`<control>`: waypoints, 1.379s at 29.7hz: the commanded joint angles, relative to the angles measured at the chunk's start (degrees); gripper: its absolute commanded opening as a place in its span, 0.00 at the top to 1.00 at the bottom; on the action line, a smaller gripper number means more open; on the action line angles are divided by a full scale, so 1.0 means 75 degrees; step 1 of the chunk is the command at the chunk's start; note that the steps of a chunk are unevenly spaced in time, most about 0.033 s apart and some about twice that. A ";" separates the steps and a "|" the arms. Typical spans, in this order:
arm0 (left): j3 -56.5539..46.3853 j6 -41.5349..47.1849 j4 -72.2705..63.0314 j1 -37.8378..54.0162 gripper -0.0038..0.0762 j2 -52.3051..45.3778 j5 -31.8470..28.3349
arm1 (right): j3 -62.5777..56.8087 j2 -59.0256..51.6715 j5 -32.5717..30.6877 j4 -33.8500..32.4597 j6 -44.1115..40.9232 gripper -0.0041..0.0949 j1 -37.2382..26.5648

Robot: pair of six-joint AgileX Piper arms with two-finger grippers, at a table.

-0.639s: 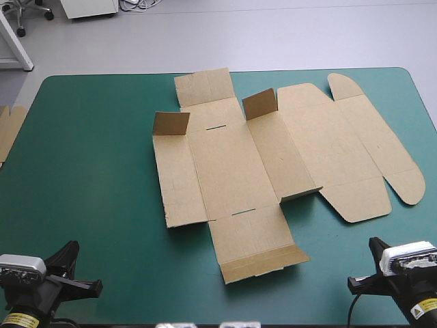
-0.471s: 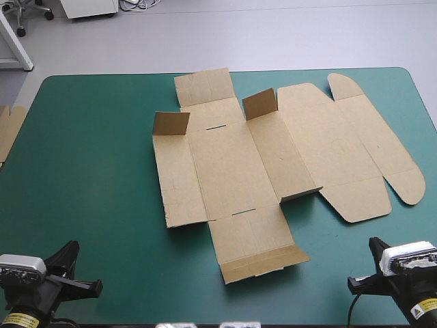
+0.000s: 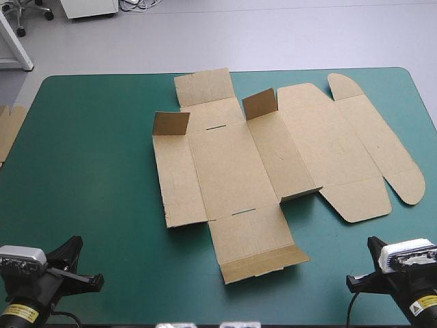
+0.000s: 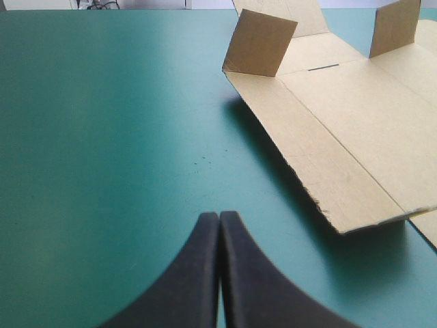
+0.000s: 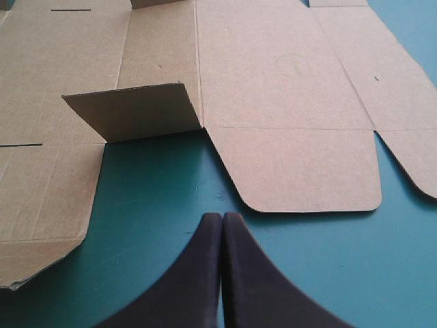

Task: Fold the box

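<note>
The box (image 3: 232, 171) is lying as a flat cut sheet across the middle and right of the bench (image 3: 82, 171), with a few small flaps (image 3: 171, 123) standing up. It is looking light, stiff in its panels and bending only at the creases, so its free outer edges, the near tab or the left wall, are offering the best hold. The left claw (image 4: 219, 217) and right claw (image 5: 222, 219) are sitting pressed shut and empty near the near edge, apart from the sheet, with nothing lying between; spare board (image 3: 8, 130) is only peeking in at the left edge.
</note>
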State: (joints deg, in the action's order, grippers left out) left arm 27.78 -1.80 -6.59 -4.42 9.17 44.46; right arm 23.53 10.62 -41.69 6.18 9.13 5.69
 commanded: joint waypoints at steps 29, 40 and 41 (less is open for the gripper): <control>0.3418 -0.1680 -0.3340 -0.0041 0.49 0.6438 -0.0618 | 0.4633 0.6025 0.0878 -0.0888 -0.1036 0.43 -0.0062; 0.3418 -0.1992 -0.4071 -0.0041 0.47 0.7694 -0.0318 | 0.6050 0.7652 0.0147 -0.1815 -0.1387 0.34 -0.0062; 0.3418 -0.1992 -0.4135 -0.0041 0.45 0.7859 -0.0241 | 0.6094 0.7668 0.0147 -0.1687 -0.1387 0.34 -0.0062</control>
State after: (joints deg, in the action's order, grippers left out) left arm 51.41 -16.72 -34.68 -4.42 66.71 42.53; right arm 65.92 68.29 -43.04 -6.98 -1.23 5.69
